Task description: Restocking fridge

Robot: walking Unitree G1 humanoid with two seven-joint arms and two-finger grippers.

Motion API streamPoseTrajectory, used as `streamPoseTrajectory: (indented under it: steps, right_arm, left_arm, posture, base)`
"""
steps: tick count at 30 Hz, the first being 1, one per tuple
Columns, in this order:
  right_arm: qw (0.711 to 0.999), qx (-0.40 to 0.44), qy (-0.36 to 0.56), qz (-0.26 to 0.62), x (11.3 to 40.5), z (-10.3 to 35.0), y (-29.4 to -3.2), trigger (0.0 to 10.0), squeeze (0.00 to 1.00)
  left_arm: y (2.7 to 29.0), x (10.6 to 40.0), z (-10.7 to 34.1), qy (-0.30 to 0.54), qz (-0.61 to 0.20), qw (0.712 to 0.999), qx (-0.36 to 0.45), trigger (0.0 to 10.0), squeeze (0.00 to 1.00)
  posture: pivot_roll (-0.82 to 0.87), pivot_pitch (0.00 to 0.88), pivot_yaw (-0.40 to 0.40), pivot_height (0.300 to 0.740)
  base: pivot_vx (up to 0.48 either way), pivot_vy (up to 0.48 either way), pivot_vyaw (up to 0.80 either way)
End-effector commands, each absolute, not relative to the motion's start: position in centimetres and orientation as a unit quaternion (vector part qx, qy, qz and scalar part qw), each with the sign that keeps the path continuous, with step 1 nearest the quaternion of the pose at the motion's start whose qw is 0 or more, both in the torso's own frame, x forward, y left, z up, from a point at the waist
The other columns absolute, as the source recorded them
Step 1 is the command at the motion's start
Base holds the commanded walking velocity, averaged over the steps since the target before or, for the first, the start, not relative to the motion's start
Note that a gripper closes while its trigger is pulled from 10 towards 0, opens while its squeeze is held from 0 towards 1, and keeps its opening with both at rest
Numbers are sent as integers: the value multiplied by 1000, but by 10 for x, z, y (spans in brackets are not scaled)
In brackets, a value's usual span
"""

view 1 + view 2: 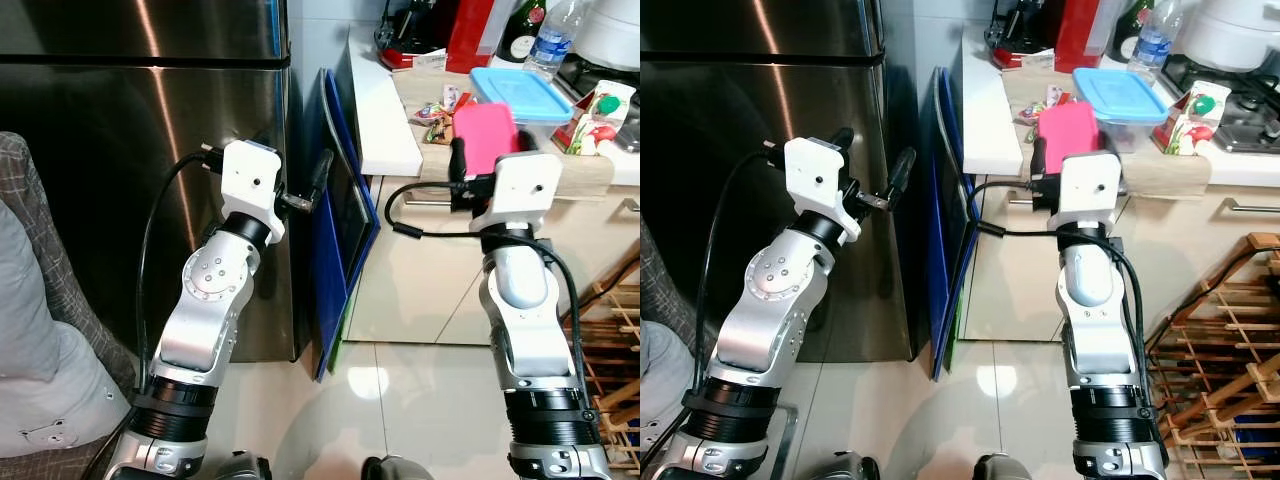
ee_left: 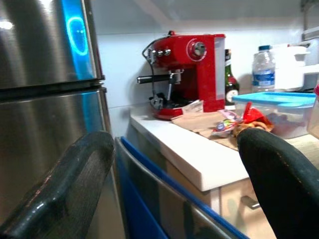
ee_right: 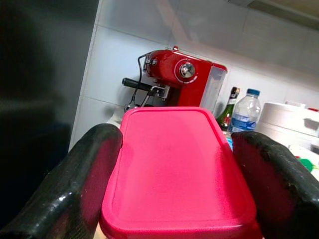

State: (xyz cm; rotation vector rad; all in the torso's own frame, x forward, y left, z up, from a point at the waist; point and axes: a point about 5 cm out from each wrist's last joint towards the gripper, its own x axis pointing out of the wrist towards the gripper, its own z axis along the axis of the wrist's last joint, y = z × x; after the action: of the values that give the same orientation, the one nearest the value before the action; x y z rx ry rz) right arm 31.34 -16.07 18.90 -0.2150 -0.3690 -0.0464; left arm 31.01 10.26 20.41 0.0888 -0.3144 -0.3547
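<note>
Fridge (image 1: 120, 150) was closed, and the left gripper (image 1: 268, 180) hovered wide and empty at its front corner. Right gripper (image 3: 172, 169) clasped the pink box (image 1: 486, 138); it could slip or strike the worktop (image 1: 385, 120) edge.

The fridge (image 1: 130, 150) fills the upper left of the frame; boards (image 1: 335, 230) lean between it and the counter (image 1: 385, 120) at upper right.

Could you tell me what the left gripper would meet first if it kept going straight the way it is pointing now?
Probably nothing nearby: the open left gripper points through the gap between the fridge and the counter, above the blue boards. Beyond, its line seems to run towards the red coffee machine, though depth is unclear.
</note>
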Motion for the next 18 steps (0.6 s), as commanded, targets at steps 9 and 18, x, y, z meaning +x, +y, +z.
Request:
streamPoseTrajectory:
  steps: [9,18]
  right_arm:
    - [981,-103,-164,-14,315,184,-161,0,0]
    - [982,-118,-147,-27,314,170,-169,0,0]
  left_arm:
    - [100,309,207,-167,-196,966,35,10000,0]
    - [111,319,167,-62,-172,983,-33,10000,0]
  posture:
    - [-70,0,19,740]
    - [-79,0,19,740]
  base:
    - [0,0,0]
    - [0,0,-644]
